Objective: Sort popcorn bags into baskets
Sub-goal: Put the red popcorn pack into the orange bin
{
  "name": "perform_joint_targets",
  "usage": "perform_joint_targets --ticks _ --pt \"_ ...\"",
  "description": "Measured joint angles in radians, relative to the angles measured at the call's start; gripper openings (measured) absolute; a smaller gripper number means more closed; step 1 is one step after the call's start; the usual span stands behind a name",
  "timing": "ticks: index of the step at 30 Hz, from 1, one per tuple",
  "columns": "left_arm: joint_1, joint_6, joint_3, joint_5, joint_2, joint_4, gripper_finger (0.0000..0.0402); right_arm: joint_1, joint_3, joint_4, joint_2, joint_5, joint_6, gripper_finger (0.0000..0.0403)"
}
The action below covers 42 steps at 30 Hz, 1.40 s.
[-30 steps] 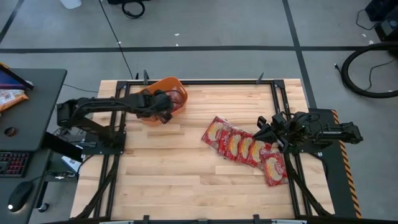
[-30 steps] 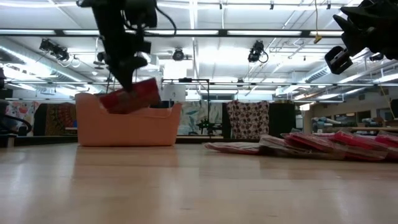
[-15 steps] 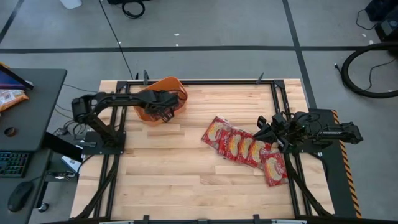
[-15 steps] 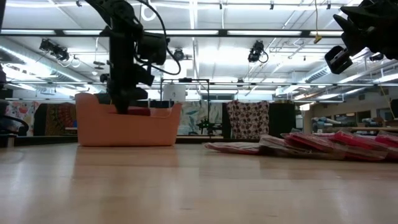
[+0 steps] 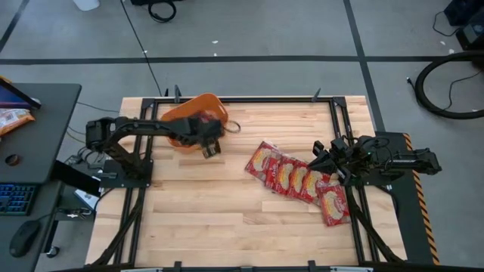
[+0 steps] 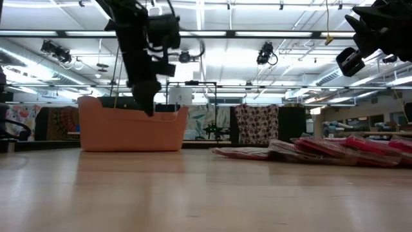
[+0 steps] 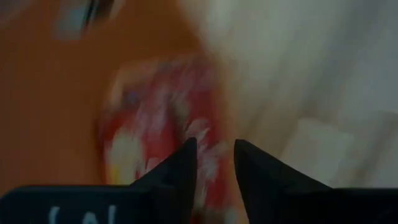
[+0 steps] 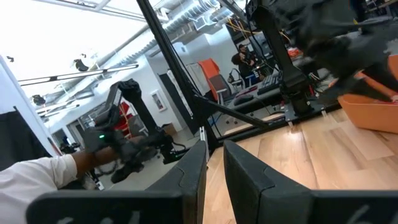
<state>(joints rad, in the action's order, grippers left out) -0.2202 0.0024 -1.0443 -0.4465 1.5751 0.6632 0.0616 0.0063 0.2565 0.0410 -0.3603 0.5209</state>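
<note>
The orange basket [image 5: 181,119] [image 6: 132,131] stands at the table's far left. Two red popcorn bags lie inside it, seen blurred in the left wrist view. My left gripper [image 5: 209,145] [image 6: 149,106] [image 7: 214,155] hovers just above the basket's right rim, open and empty. Several more red bags [image 5: 296,178] [image 6: 335,149] lie overlapping in a row on the table's right half. My right gripper [image 5: 321,155] [image 6: 360,55] [image 8: 214,163] waits raised above the right end of that row, slightly open.
Bare wooden table lies between the basket and the row of bags and along the whole near side. Black frame rails [image 5: 249,99] run along the far edge and both sides. A desk with a keyboard [image 5: 19,198] stands left of the table.
My left gripper carried a red bag over the basket, dipped into it and let the bag go. It then rose and drew toward the table's right and near side, empty. The bag stayed in the basket.
</note>
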Motion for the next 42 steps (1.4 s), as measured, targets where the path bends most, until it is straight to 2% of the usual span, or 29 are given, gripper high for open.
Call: perform_joint_targets --ticks 3,5,10,14,21,25,32,39,42 --pt "0.083 0.193 0.000 -0.004 0.010 -0.085 0.0111 0.000 0.000 0.001 0.000 0.000 0.000 0.0061" --pt "0.128 0.243 0.001 -0.024 0.011 -0.151 0.0110 0.000 0.000 0.001 0.000 0.000 0.000 0.0061" --pt "0.199 0.297 0.000 -0.052 0.051 -0.248 0.0110 0.000 0.000 0.001 0.000 0.000 0.000 0.0061" --pt "0.225 0.293 -0.011 -0.055 0.122 -0.260 0.0110 0.000 0.000 0.003 0.000 0.000 0.000 0.0061" --pt "0.226 0.308 -0.165 -0.057 0.288 -0.210 0.0110 0.000 0.000 0.004 0.000 0.000 0.000 0.0061" --pt "0.227 0.488 -0.237 -0.057 0.363 -0.212 0.0110 0.000 0.000 0.000 0.000 0.000 0.000 0.0061" --pt "0.238 0.939 -0.251 -0.046 0.435 -0.437 0.0110 0.000 0.000 0.003 0.000 0.000 0.000 0.0061" --pt "0.269 1.238 -0.252 0.088 0.467 -0.666 0.0110 0.000 0.000 0.008 0.006 0.000 0.000 0.0061" --pt "0.273 1.319 -0.251 0.104 0.488 -0.737 0.0110 0.000 0.000 0.010 0.010 0.000 0.000 0.0061"
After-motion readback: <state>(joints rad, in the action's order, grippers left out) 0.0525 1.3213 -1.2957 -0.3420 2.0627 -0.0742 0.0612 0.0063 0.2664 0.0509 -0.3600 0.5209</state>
